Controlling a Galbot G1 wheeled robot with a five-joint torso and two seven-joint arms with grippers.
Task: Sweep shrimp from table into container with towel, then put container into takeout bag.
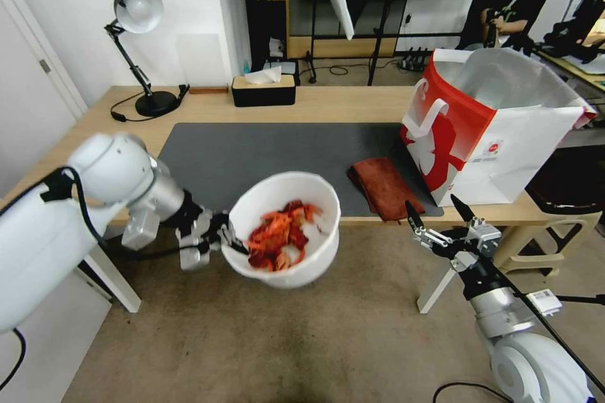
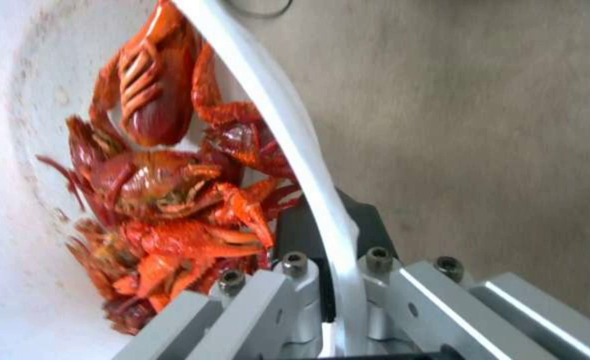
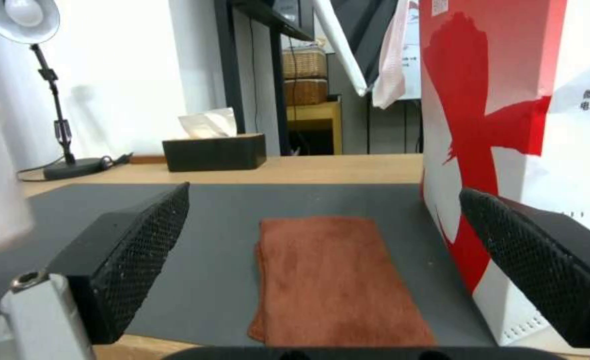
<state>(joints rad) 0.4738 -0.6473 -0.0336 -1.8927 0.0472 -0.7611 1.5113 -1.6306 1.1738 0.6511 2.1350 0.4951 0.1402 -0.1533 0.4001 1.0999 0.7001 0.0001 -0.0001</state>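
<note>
Between the left gripper's (image 1: 230, 240) fingers (image 2: 295, 280): container (image 1: 315, 201) rim.

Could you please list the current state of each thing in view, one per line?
Round white plastic container: held off the table's front edge, tilted.
Red-orange shrimp: heaped inside the container.
Rust-brown towel: folded flat on the grey mat.
Red-and-white paper takeout bag: upright, mouth open.
Left hand: shut on the container's rim.
Right hand: open, empty, before the table's edge.
</note>
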